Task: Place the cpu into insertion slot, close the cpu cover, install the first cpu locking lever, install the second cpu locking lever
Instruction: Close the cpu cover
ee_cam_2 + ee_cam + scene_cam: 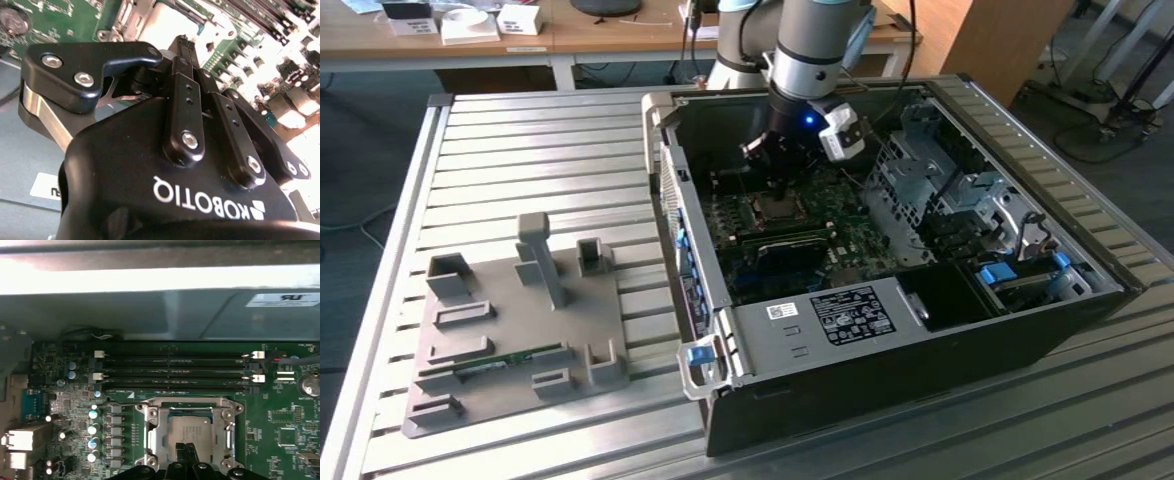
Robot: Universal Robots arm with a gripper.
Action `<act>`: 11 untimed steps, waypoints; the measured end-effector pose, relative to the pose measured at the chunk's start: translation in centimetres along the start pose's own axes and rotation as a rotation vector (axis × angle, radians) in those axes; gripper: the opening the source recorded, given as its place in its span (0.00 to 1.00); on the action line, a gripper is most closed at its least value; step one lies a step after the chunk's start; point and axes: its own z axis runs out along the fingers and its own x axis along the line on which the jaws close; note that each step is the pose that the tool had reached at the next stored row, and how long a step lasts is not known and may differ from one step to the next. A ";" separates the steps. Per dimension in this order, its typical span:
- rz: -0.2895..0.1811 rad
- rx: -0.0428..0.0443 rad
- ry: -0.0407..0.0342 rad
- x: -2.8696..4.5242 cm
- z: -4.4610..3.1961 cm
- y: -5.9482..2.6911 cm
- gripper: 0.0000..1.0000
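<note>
In the first wrist view the cpu lies flat in its socket on the green motherboard, its silver-grey top showing. The cpu cover, a silvery frame, lies down around it. My gripper has its black fingers together, and their tips rest over the near edge of the cpu. The second wrist view also has the gripper with fingers closed side by side above the socket. From the exterior view, the gripper reaches straight down into the open computer case, onto the socket. Which way the locking levers sit I cannot tell.
Several black memory slots run just beyond the socket, and a row of capacitors stands beside it. A metal drive cage fills the case toward the exterior view's right. A grey fixture plate lies on the slatted table.
</note>
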 end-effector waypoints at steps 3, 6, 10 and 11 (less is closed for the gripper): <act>0.000 0.0000 0.0000 0.23 0.08 0.00 0.11; 0.000 -0.0001 0.0000 0.41 0.26 0.00 0.11; 0.000 -0.0001 0.0000 0.62 0.29 -0.01 0.11; 0.000 -0.0001 -0.0001 0.77 0.29 -0.01 0.11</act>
